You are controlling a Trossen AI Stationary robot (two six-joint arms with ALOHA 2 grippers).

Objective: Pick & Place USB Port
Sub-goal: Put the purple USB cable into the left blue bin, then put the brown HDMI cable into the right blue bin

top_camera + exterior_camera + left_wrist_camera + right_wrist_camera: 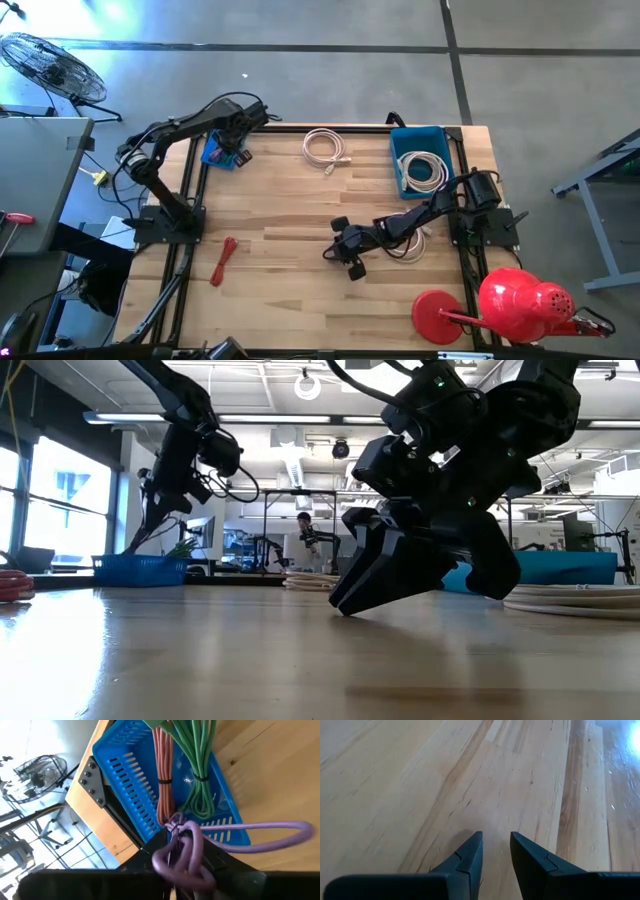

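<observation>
A blue slotted basket [130,785] stands at the table's far left [218,152]. An orange cable bundle [164,775] and a green one [200,765] lie in it. My left gripper [172,872] hangs over the basket's rim [238,150], shut on a coiled purple cable [182,852]. My right gripper [350,262] is at the table's middle, open by a narrow gap [496,845] with nothing between its fingers. Its tips are low at the wood [345,605]; whether they touch it I cannot tell. My left gripper has the purple cable's bunched coils [175,862] between its fingers, coming slanting down from above. The coils hide most of the fingers, so which strands they are on does not show. One long loop [295,830] reaches out sideways over the basket's wall.
A white cable coil [325,147] lies at the far middle. Another coil fills a blue bin [420,160] at the far right, and a third [410,245] lies under the right arm. A red cable [224,262] lies near left and a red lamp-like thing [510,305] near right.
</observation>
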